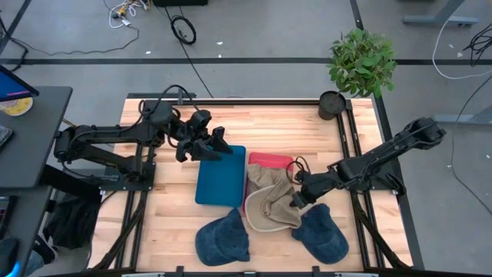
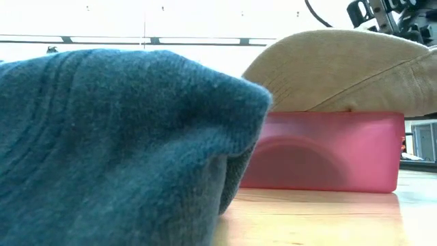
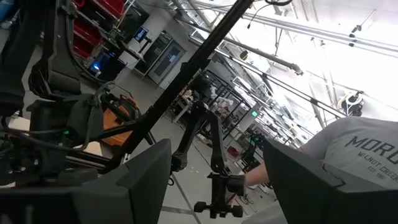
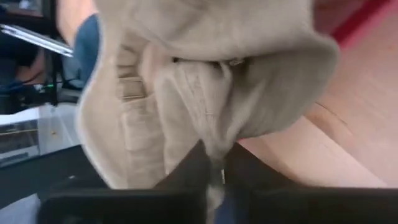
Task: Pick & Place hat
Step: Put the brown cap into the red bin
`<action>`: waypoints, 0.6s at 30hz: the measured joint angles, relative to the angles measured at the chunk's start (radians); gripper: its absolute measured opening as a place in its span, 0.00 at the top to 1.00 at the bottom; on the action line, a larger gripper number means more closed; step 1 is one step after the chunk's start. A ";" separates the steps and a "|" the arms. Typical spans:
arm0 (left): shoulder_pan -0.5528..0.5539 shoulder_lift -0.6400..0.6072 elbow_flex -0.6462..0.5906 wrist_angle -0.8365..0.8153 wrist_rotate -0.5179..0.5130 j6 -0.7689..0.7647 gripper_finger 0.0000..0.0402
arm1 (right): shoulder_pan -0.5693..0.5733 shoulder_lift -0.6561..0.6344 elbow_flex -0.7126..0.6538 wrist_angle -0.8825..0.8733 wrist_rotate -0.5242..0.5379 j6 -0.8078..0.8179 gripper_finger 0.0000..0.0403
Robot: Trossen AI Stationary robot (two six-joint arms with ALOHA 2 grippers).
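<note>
A tan hat (image 1: 269,206) lies with its far part on the red bin (image 1: 270,161) and its near part held up above the table; in the low view the tan hat (image 2: 341,68) drapes over the red bin (image 2: 321,154). My right gripper (image 1: 297,200) sits at the hat's right side, shut on its cloth. Two blue hats rest on the table near the front edge, one left (image 1: 223,237) and one right (image 1: 321,235). My left gripper (image 1: 206,146) hovers open above the far-left corner of the blue bin (image 1: 221,177), tipped up toward the room. My right gripper (image 4: 214,169) pinches a bunched fold of the tan hat's cloth (image 4: 208,134) between its two fingers, coming at a downward slant from the table's right. Several layers gather at the fingers. The hat is slack, with its far part on the red bin and the remainder held up off the table.
A potted plant (image 1: 360,65) stands at the far right corner of the table. The blue bin and the red bin sit side by side mid-table. A person in a grey shirt (image 3: 354,155) shows beyond the table. Bare wood lies left of the blue bin (image 1: 173,215).
</note>
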 joint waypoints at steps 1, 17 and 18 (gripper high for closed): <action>0.000 0.000 0.000 -0.001 0.000 -0.002 0.35 | 0.000 -0.006 0.000 0.007 0.000 -0.007 0.94; 0.000 0.000 0.001 -0.024 -0.004 -0.005 0.35 | -0.025 -0.107 0.371 -0.359 0.254 -0.450 0.96; 0.000 0.000 0.001 -0.024 -0.004 -0.005 0.35 | -0.033 -0.102 0.416 -0.410 0.290 -0.491 0.96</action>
